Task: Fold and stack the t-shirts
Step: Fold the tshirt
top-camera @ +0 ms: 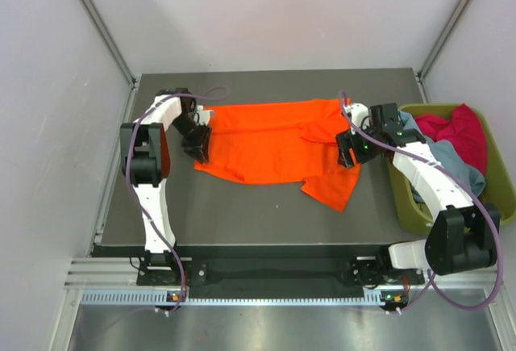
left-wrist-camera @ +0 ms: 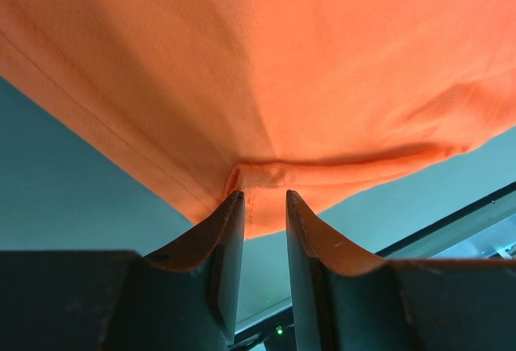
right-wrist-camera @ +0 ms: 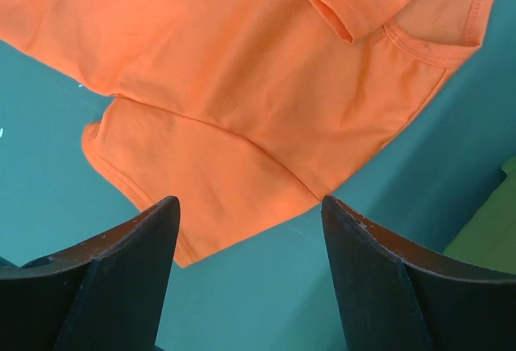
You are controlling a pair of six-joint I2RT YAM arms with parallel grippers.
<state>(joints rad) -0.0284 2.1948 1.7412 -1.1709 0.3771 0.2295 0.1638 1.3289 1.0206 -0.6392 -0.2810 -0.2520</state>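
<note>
The bright orange t-shirt (top-camera: 274, 145) lies spread across the middle of the dark table, with one sleeve pointing toward the front right. My left gripper (top-camera: 199, 151) is at the shirt's left edge. In the left wrist view (left-wrist-camera: 264, 198) its jaws are nearly together but not yet closed on a puckered fold of the orange cloth (left-wrist-camera: 282, 60). My right gripper (top-camera: 348, 157) is open and empty just above the shirt's right side, and the right wrist view (right-wrist-camera: 250, 206) shows the sleeve and collar (right-wrist-camera: 242, 85) beyond it. A magenta-red shirt (top-camera: 461, 129) and a grey-blue shirt (top-camera: 453, 165) lie crumpled in the bin.
The olive-green plastic bin (top-camera: 409, 206) stands at the table's right edge, close beside my right arm; its corner shows in the right wrist view (right-wrist-camera: 493, 230). White walls enclose the table on three sides. A metal rail runs along the front edge (top-camera: 242, 274).
</note>
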